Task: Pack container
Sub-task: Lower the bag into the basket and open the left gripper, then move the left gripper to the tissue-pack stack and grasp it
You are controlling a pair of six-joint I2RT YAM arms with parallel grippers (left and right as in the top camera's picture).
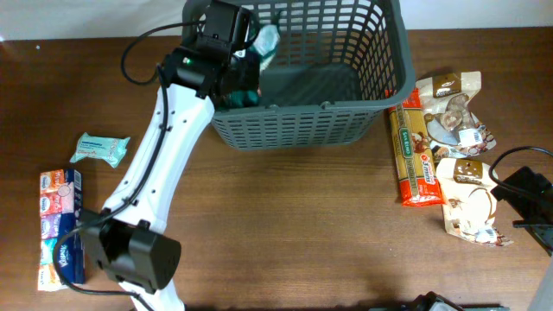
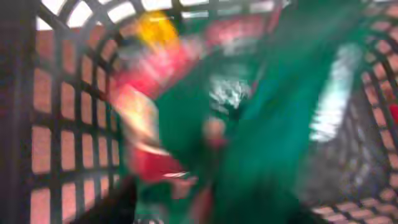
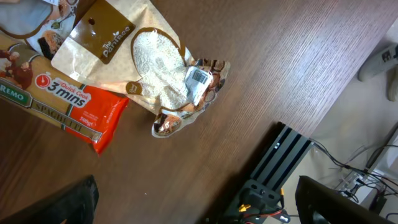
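Observation:
The dark grey slotted container (image 1: 302, 121) stands at the back of the table. My left gripper (image 1: 240, 79) is inside its front left corner. In the left wrist view a blurred green and red packet (image 2: 267, 143) fills the frame in front of the container's lattice wall (image 2: 62, 124). The packet is smeared while the lattice is fairly sharp, and it looks loose between open fingers (image 2: 205, 211). It shows dark green in the overhead view (image 1: 246, 92). My right gripper (image 1: 527, 194) is open and empty (image 3: 199, 208) over the table's right edge.
A pale green packet (image 1: 266, 39) lies in the container. To its right lie a spaghetti pack (image 1: 413, 155) (image 3: 56, 106), a rice bag (image 1: 471, 203) (image 3: 165, 68) and another bag (image 1: 449, 108). At the left are a teal tissue packet (image 1: 99, 149) and a tissue multipack (image 1: 60, 229).

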